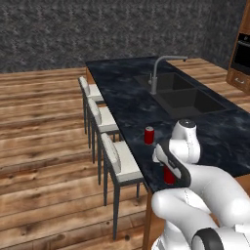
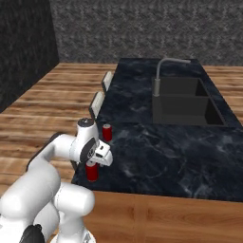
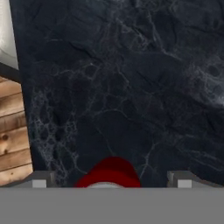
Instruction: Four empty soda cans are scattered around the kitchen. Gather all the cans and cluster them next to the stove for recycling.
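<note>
Gripper (image 3: 109, 181) spread wide w/ near soda can (image 3: 109, 173) between its fingertips, nothing grasped yet. Drop straight, centre on can, close mid-body. Second can (image 1: 149, 135) just beyond.

Two red soda cans (image 2: 107, 132) upright, apart, on dark counter (image 2: 161, 152).

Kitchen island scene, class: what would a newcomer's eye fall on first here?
Two bright red soda cans stand out on the dark marble island counter: the far can stands upright near the stool-side edge, the near can sits right under the white arm's hand. The open gripper hovers over that near can, its fingers on either side. Beyond, a grey faucet arches over a double sink.
</note>
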